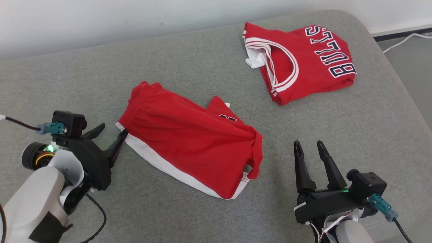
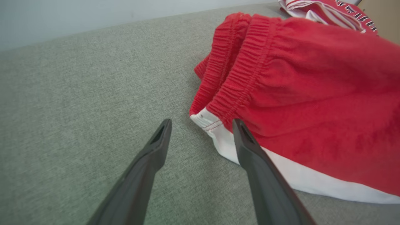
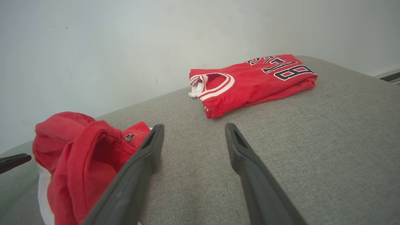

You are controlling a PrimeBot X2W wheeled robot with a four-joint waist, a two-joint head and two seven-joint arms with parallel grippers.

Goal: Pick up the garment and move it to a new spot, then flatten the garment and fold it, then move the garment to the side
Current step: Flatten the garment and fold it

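Note:
A crumpled pair of red shorts with a white hem lies mid-cushion. This garment also shows in the left wrist view and the right wrist view. My left gripper is open at the shorts' left end. In the left wrist view, the white corner below the elastic waistband lies between the spread fingers of the left gripper, and one finger overlaps the hem. My right gripper stands open and empty to the right of the shorts, apart from them, over bare fabric.
A folded red jersey with dark lettering rests at the far right of the grey cushion, also visible as the jersey. The cushion's rounded edge drops to floor with a white cable on the right. A pale wall runs behind.

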